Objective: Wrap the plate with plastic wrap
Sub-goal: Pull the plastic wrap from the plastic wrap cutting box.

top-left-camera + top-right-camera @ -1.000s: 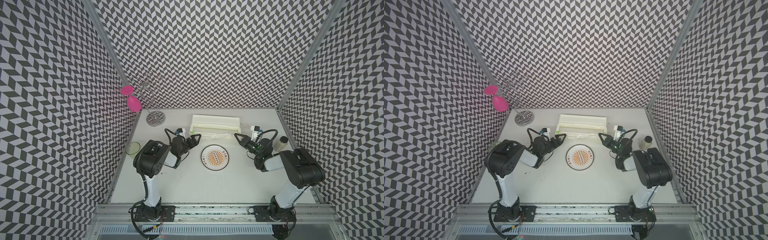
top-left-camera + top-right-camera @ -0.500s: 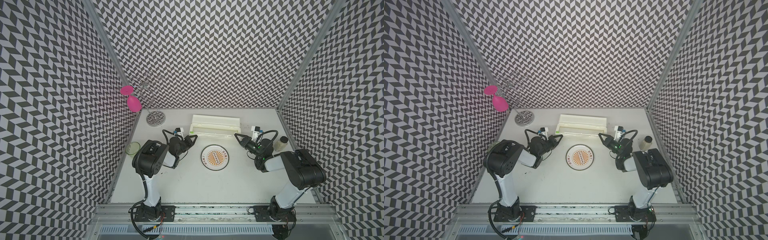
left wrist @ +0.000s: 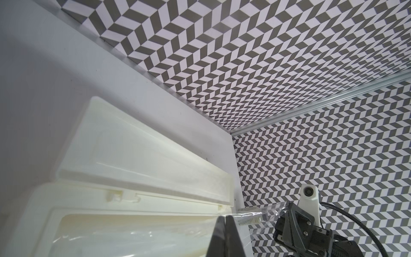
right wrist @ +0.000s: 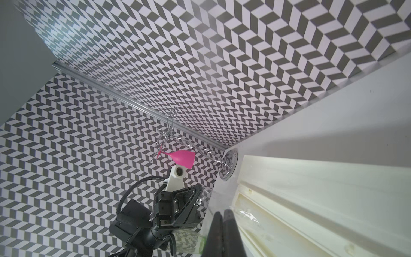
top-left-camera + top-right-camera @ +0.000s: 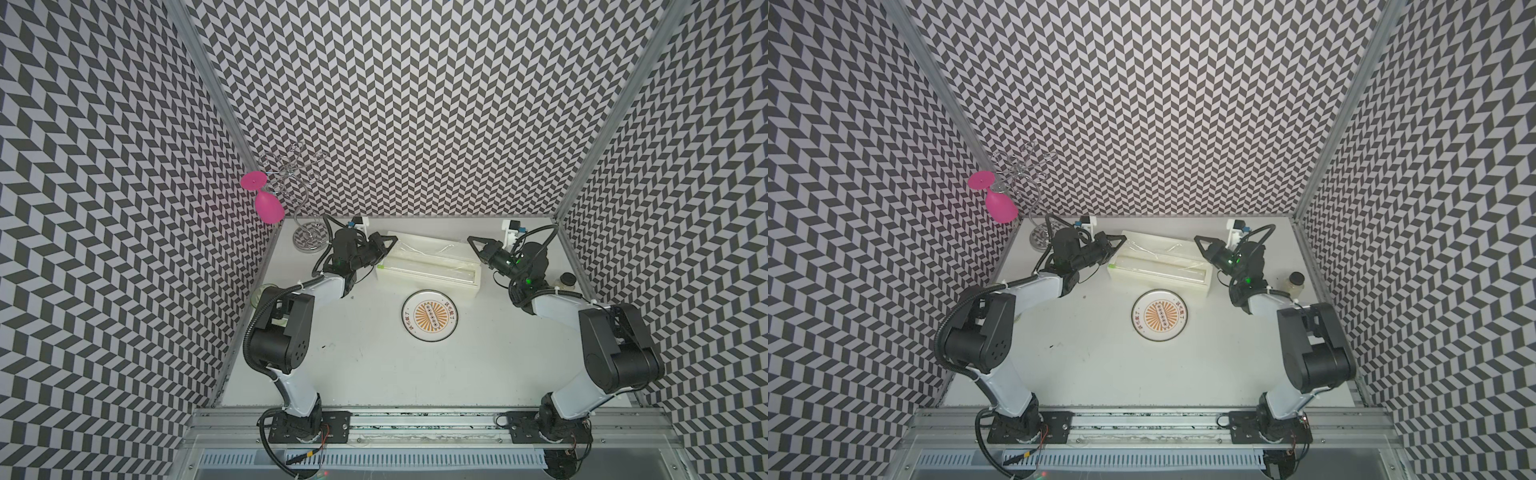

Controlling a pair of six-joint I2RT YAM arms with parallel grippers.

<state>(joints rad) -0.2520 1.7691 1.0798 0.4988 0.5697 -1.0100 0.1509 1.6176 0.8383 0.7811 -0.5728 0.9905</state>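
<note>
The plate [image 5: 430,315] [image 5: 1160,315] lies flat on the table just in front of the long cream dispenser box [image 5: 428,272] [image 5: 1158,270], whose lid is open. Over the box's left end my left gripper [image 5: 394,239] [image 3: 224,217] is shut on one end of the plastic wrap [image 5: 432,249] [image 3: 255,215]. At the box's right end my right gripper [image 5: 469,239] [image 4: 222,211] is shut on the plastic wrap's [image 4: 246,214] other end. The film spans between the two tips above the open box. Neither gripper touches the plate.
A wire rack [image 5: 309,239] with a hanging pink glass [image 5: 269,208] stands at the back left corner. At the right wall sits a small jar [image 5: 566,280]. A pale cup [image 5: 261,291] stands by the left wall. Patterned walls close three sides.
The left gripper has shut on the film. Both grippers have since moved from the box's front edge to over the box, with the film between them.
</note>
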